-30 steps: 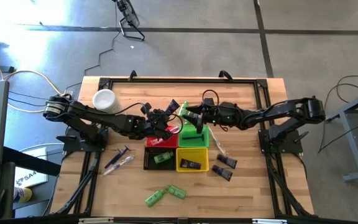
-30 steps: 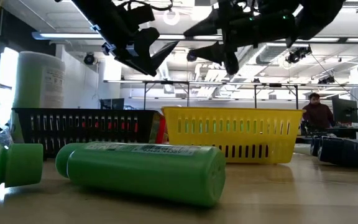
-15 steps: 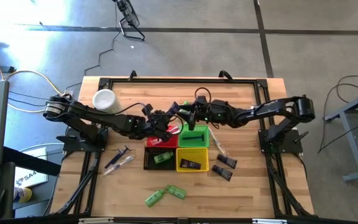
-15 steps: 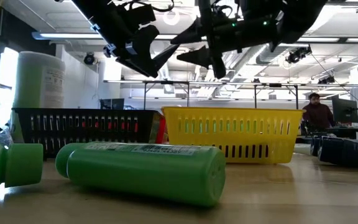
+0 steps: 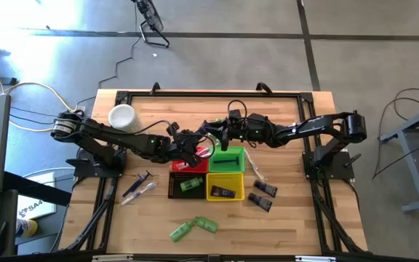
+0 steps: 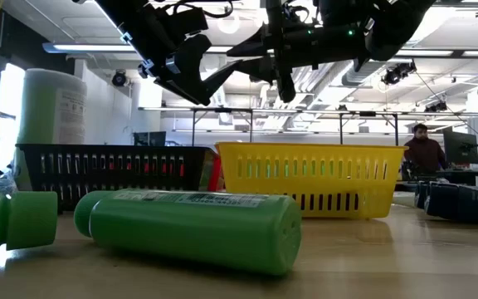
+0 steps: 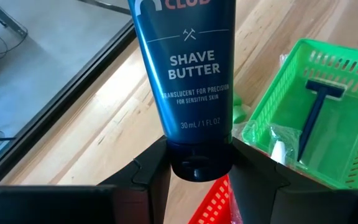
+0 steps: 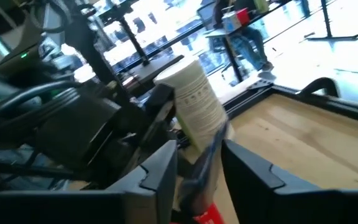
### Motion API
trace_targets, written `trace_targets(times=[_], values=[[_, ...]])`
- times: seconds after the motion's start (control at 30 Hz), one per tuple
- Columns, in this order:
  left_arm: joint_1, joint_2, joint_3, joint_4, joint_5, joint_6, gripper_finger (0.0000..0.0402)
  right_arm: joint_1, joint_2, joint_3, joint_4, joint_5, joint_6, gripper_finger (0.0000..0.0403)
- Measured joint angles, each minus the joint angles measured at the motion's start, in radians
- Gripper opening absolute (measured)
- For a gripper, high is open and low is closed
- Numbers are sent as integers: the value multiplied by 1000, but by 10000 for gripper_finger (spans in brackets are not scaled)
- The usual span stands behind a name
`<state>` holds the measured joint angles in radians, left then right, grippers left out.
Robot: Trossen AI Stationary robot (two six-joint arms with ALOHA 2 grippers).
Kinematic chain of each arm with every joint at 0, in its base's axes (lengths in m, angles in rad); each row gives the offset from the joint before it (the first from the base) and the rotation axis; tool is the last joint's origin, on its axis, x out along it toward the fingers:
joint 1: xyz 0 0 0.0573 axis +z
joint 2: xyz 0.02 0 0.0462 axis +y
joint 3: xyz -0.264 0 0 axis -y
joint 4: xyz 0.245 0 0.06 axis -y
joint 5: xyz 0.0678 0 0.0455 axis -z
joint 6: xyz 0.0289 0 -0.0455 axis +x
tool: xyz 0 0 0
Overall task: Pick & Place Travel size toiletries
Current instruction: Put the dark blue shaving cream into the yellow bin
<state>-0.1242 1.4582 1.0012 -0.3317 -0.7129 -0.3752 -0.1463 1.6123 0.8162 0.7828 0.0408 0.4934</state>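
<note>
A dark blue tube [image 7: 189, 81] bears white lettering; baskets are red [image 5: 188, 165], green [image 5: 227, 161], black [image 5: 187, 186] and yellow [image 5: 225, 186]; the worktop [image 5: 289, 215] is pale wood.

Two dark, cable-draped jointed arms

Wooden table [image 5: 289, 218]: white cup [image 5: 122, 116], four baskets [image 5: 225, 187], green bottles [image 5: 193, 228], dark tubes [image 5: 263, 195]

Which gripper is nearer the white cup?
Left. The left gripper is above the red basket, holding the shave butter tube; the white cup is beside its arm. The right gripper is farther off.
</note>
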Motion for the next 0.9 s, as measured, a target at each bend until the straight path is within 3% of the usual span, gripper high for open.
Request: trace_targets(times=[0.57, 0.9], values=[[0, 0, 0, 17, 38, 0, 136, 0, 0, 0, -11, 28, -28, 11], [0, 0, 0, 25, 41, 0, 139, 0, 0, 0, -9, 33, -75, 4]])
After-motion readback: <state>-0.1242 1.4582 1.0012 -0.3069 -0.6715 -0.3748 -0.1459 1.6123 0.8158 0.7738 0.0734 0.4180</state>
